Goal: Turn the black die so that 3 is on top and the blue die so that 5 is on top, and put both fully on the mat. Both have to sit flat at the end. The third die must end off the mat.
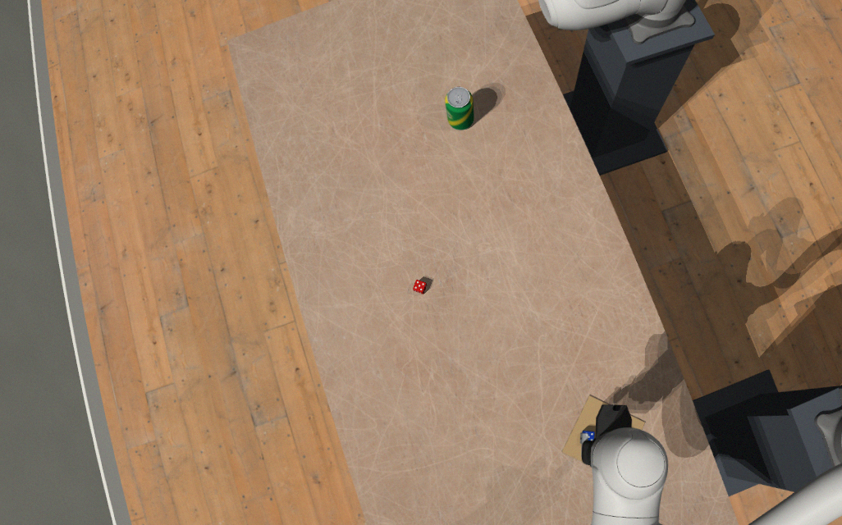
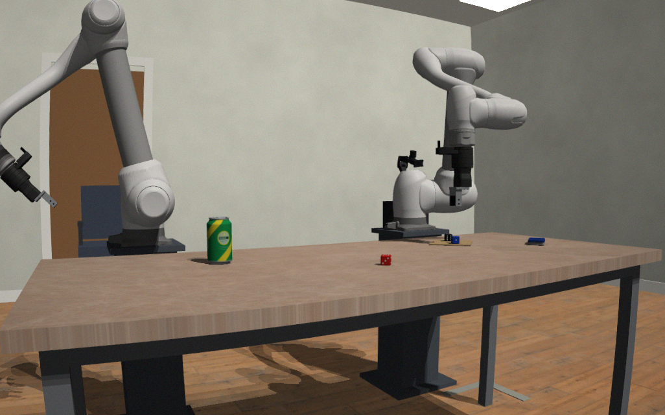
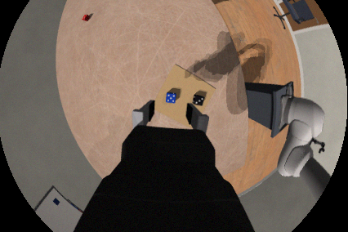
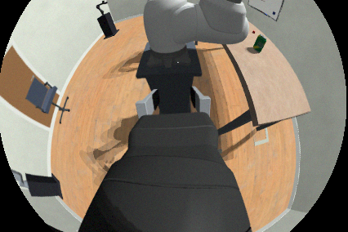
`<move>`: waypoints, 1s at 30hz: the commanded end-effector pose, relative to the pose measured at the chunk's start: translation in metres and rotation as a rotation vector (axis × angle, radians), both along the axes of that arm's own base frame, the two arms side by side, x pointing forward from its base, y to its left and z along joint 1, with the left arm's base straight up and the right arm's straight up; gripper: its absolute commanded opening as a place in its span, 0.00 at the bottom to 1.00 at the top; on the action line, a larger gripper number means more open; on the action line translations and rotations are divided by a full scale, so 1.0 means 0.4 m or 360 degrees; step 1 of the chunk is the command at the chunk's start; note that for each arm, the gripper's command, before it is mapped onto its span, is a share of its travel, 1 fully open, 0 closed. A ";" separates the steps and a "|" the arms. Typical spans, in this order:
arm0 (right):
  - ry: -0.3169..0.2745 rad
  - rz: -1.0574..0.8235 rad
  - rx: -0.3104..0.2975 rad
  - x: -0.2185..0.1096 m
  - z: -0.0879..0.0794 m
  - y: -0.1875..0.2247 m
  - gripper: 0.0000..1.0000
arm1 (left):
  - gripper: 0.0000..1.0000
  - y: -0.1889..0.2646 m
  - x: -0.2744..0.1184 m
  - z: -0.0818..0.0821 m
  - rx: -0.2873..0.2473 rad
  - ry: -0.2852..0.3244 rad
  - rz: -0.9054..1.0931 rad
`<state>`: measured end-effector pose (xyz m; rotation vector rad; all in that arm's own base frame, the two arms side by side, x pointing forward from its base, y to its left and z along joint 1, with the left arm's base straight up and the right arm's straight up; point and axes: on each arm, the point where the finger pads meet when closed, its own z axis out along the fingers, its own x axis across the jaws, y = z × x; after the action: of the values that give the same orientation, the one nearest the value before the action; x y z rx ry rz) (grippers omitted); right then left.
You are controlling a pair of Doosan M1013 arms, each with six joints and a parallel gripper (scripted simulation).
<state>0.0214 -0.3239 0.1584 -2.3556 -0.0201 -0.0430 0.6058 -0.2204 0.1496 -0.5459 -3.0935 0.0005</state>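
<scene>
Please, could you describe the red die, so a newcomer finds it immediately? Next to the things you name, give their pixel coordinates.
On the long table [image 1: 359, 162] [image 2: 273, 278], look between the green can [image 1: 460, 116] [image 2: 219, 240] and the tan mat [image 1: 573, 443] [image 2: 435, 243]. The red die [image 1: 419, 286] [image 2: 385, 259] [image 3: 86, 17] [image 4: 253, 32] sits there alone. The other dice are blue and black, both on the mat.

- The left arm [image 1: 636, 461] [image 2: 460, 107] [image 3: 294, 154] folds over at the exterior view's right, its wrist vertical.
- The left gripper [image 1: 588, 438] [image 2: 456, 196] [image 3: 170, 108] points downward, fingers spread.
- The right arm [image 1: 613, 9] [image 2: 125, 103] [image 4: 176, 20] bends sharply at the exterior view's upper left.
- The right gripper [image 2: 49, 200] [image 4: 174, 94] slants down and rightward there, its fingers apart.
</scene>
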 end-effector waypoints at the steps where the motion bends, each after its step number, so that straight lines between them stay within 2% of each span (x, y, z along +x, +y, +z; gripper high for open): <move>1: -0.0001 0.0000 -0.0001 0.000 0.001 -0.001 1.00 | 1.00 0.000 0.001 0.031 0.0000 -0.0001 0.0000; 6: -0.0001 0.0000 -0.0001 0.000 0.001 -0.001 1.00 | 1.00 0.000 0.001 0.090 0.0000 -0.0001 0.0000; 11: -0.0001 0.0000 -0.0001 0.000 0.001 -0.001 1.00 | 1.00 0.000 0.001 0.122 0.0000 -0.0001 0.0000; 30: -0.0001 0.0000 -0.0001 0.000 0.001 -0.001 1.00 | 1.00 0.000 0.001 0.126 0.0000 -0.0001 0.0000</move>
<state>0.0214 -0.3239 0.1584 -2.3556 -0.0201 -0.0430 0.6058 -0.2204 0.1993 -0.5457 -3.0925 0.0003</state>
